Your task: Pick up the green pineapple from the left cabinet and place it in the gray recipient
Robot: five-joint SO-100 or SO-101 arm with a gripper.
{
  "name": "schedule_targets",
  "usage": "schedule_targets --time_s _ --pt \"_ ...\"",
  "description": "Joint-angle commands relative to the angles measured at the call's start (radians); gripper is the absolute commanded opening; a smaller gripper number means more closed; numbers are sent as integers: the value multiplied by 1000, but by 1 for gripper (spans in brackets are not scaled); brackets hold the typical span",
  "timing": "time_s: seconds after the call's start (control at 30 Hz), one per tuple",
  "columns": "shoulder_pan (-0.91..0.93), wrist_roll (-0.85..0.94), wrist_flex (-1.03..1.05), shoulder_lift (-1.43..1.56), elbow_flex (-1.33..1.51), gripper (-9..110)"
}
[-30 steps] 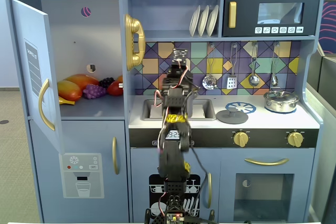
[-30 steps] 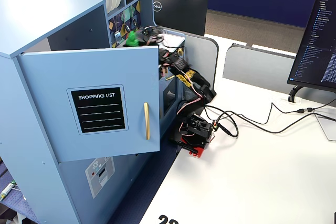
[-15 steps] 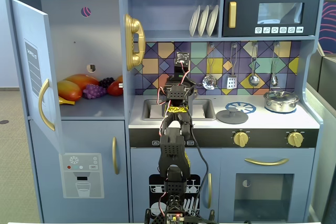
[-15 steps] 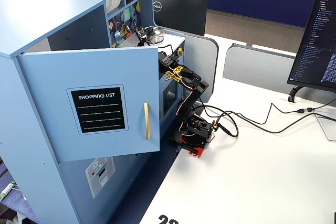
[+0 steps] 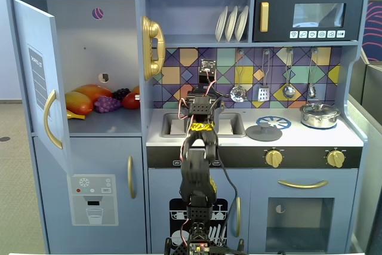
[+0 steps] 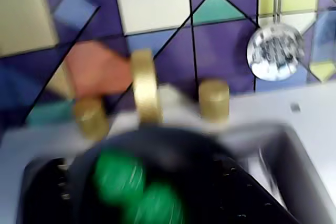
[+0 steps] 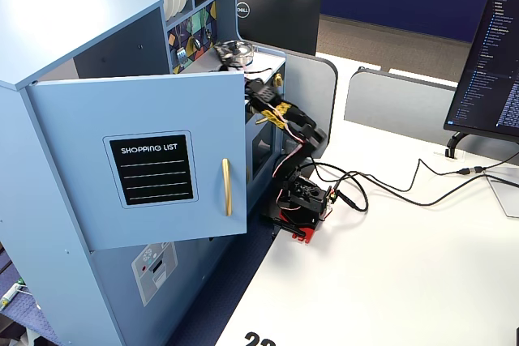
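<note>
In the blurred wrist view the green pineapple [image 6: 134, 187] shows as two green blobs inside a dark round rim, which looks like the gray recipient [image 6: 178, 139] standing in the sink below the gold tap [image 6: 146, 85]. My gripper [image 6: 142, 174] hangs over it. Its black fingers [image 6: 47, 192] stand wide apart on either side and appear clear of the fruit. In a fixed view my arm [image 5: 200, 111] reaches over the sink [image 5: 170, 125] and hides the pot and the fruit. The left cabinet [image 5: 89, 40] stands open.
Orange mangoes [image 5: 80, 101], purple grapes [image 5: 107, 104] and a red fruit [image 5: 131, 101] lie on the cabinet shelf. A flat gray lid [image 5: 263, 132] and a silver lidded pot [image 5: 319, 115] sit on the counter. The open door [image 7: 138, 168] juts out beside the arm [image 7: 284, 119].
</note>
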State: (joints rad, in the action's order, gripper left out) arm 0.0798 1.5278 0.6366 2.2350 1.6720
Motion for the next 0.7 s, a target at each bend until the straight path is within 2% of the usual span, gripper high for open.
schedule_targets --time_s 0.0,0.17,0.3,0.47,0.67 --pt "-20 9 225 302 101 22" --pt "-21 11 485 666 436 18" --pt "-26 -6 609 815 675 17" --pt "-18 -29 586 839 946 14" --pt "-15 6 348 719 1232 7"
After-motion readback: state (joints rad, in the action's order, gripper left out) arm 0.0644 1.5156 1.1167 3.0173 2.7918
